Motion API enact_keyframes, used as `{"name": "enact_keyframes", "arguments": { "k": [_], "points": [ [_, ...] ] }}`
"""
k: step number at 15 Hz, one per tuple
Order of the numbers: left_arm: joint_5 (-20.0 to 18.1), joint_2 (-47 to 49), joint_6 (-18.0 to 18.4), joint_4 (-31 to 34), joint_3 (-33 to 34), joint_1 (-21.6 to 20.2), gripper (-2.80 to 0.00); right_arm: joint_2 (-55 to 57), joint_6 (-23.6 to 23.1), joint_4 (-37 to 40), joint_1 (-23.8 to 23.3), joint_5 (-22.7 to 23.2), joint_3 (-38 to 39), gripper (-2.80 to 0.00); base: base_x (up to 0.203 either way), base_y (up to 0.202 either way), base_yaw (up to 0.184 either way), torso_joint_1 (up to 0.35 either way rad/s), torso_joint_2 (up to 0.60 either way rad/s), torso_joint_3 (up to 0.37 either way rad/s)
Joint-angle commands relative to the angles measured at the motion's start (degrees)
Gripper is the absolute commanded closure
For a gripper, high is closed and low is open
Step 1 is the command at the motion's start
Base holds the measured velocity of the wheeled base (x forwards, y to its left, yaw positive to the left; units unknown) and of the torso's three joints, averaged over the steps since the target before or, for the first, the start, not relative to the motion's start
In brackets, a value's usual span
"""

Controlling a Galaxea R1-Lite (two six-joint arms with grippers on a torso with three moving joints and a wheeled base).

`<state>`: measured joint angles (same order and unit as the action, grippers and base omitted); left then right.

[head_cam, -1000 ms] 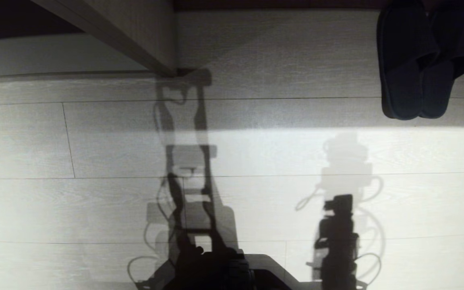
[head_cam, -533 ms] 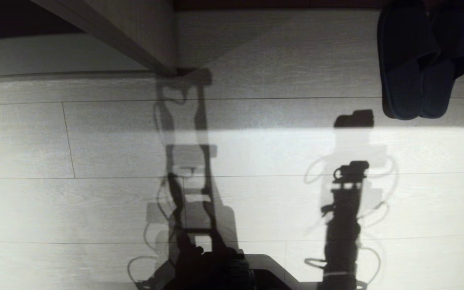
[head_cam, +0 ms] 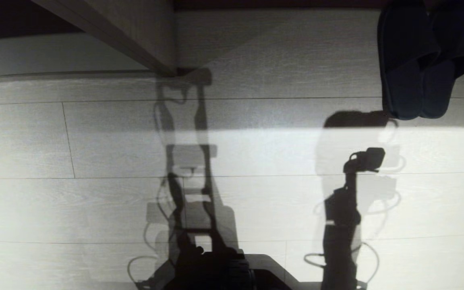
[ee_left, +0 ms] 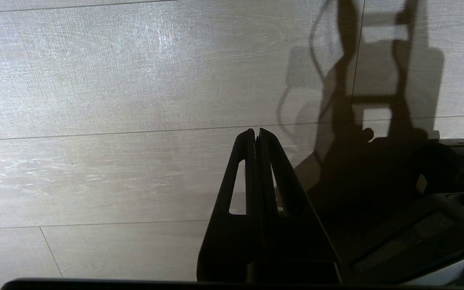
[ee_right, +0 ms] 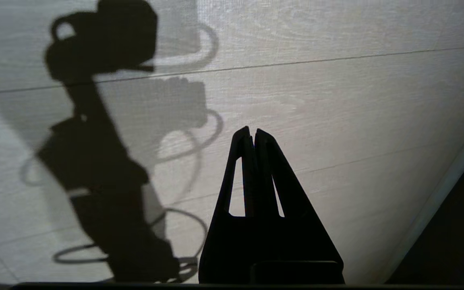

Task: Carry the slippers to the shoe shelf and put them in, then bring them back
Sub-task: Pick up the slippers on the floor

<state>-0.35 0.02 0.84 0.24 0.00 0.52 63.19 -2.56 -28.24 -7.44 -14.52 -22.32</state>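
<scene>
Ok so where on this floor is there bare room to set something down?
The pale plank floor lies bare from the slanted panel across to the slippers, with only shadows on it. It is crowded at the far right, where the slippers lie and the right gripper, shut, comes in.

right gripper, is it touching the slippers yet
Apart. The right wrist view shows the right gripper shut over bare floor, no slipper near it. In the head view the slippers lie on the floor.
</scene>
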Motion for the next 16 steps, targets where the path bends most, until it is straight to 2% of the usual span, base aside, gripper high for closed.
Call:
{"name": "enact_keyframes", "arguments": {
  "k": [1, 6, 8, 13, 16],
  "points": [
    [0.0, 0.0, 0.0, 0.0, 0.0, 0.0, 0.00, 6.1, -0.1, -3.7, -1.1, 0.0, -0.5, 0.00, 0.000, 0.000, 0.000, 0.000, 0.00, 0.000],
    [0.0, 0.0, 0.0, 0.0, 0.0, 0.0, 0.00, 15.5, 0.0, -18.7, -1.5, 0.4, -1.0, 0.00, 0.000, 0.000, 0.000, 0.000, 0.00, 0.000],
    [0.0, 0.0, 0.0, 0.0, 0.0, 0.0, 0.00, 20.0, 0.3, -26.6, -1.7, 2.1, -2.9, 0.00, 0.000, 0.000, 0.000, 0.000, 0.00, 0.000],
    [0.0, 0.0, 0.0, 0.0, 0.0, 0.0, 0.00, 25.3, 0.0, -36.3, -2.2, 3.2, -9.8, 0.00, 0.000, 0.000, 0.000, 0.000, 0.00, 0.000],
    [0.0, 0.0, 0.0, 0.0, 0.0, 0.0, 0.00, 26.9, -1.3, -38.2, -3.7, 3.3, -13.3, 0.00, 0.000, 0.000, 0.000, 0.000, 0.00, 0.000]
  ]
}}
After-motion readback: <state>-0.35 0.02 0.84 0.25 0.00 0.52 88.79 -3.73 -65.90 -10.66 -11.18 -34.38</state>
